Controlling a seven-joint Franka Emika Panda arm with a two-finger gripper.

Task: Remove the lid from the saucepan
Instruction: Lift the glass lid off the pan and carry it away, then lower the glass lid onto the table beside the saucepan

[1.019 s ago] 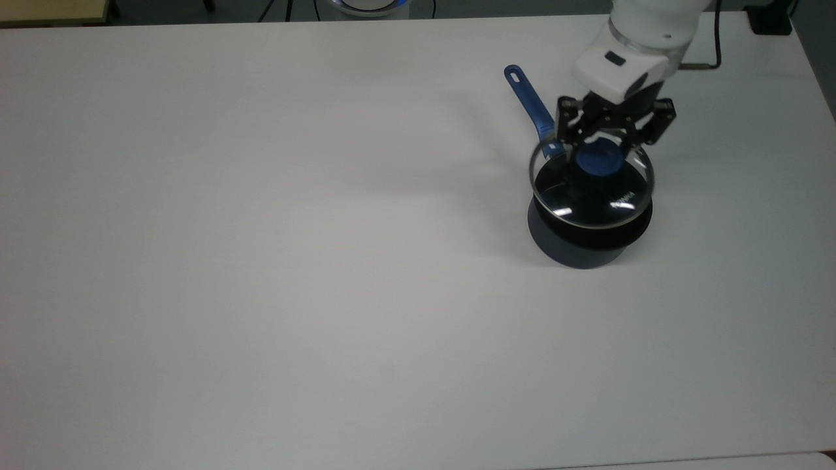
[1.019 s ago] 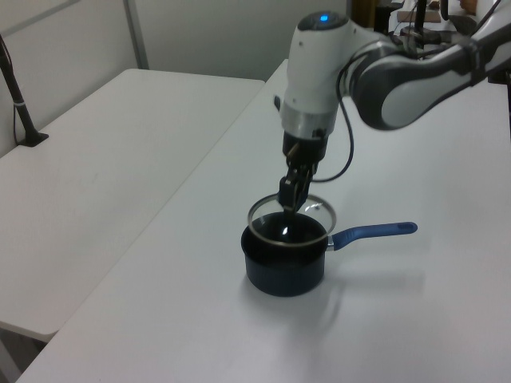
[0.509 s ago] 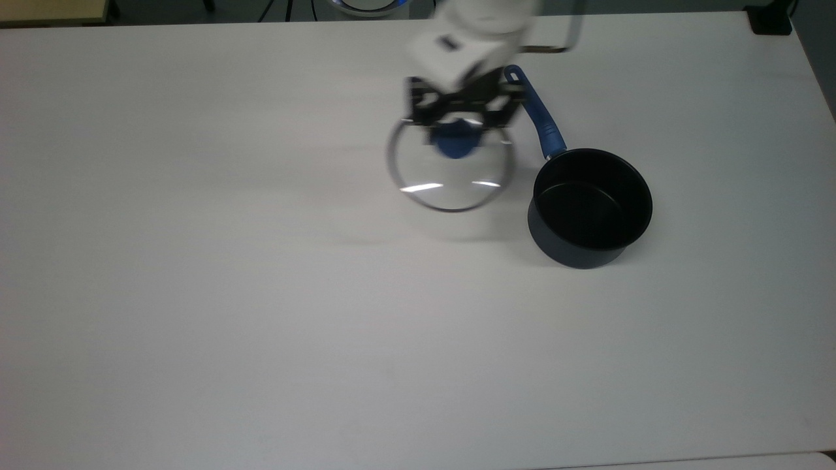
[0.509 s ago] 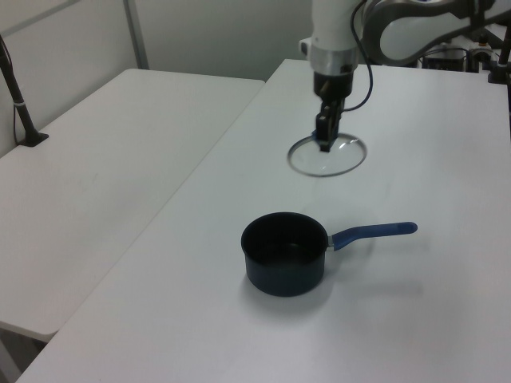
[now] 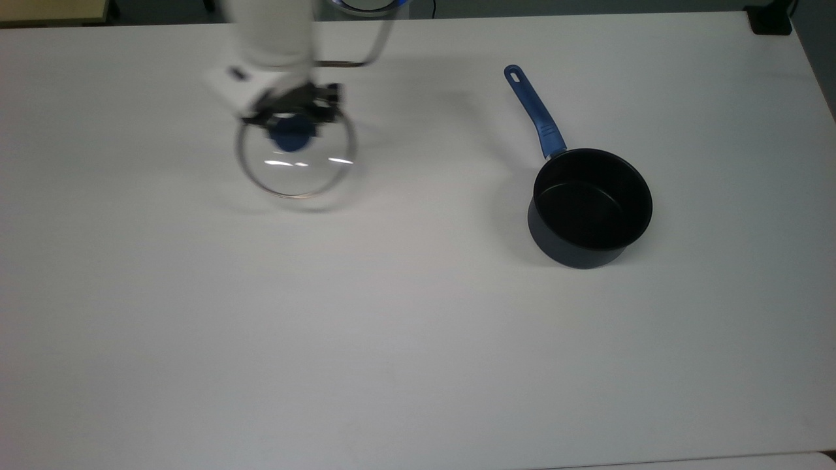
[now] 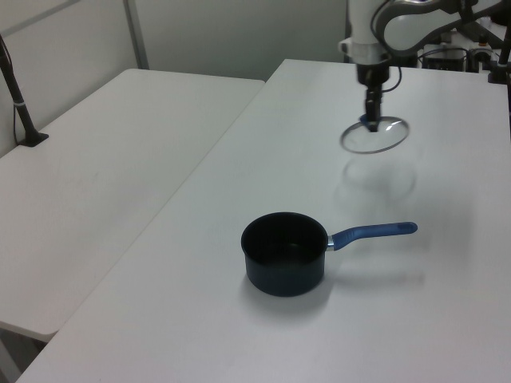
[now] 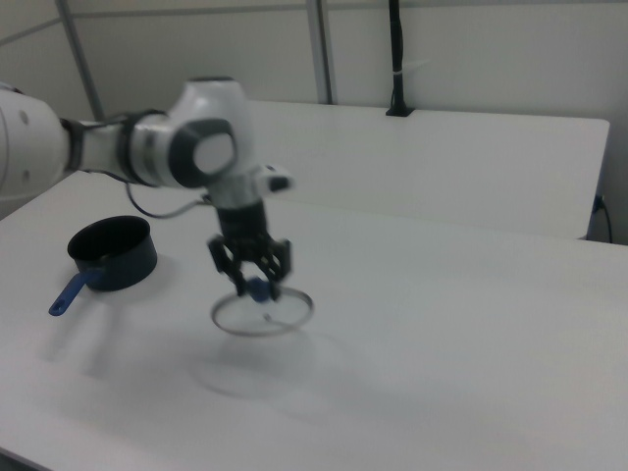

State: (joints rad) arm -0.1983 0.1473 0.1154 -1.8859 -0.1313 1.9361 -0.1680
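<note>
**Lid carried clear of the pan**

The gripper point(image 5: 292, 119) has its jaws clenched on the blue knob of the round clear glass lid point(image 5: 295, 160), holding it level above the white counter point(image 5: 418, 326). The small dark navy saucepan point(image 5: 591, 207) stands open, well apart at the lid's three o'clock in the top view, so a set-down should not foul it.

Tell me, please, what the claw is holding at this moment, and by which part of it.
The claw holds the lid by its blue knob, above the table and apart from the saucepan.
</note>
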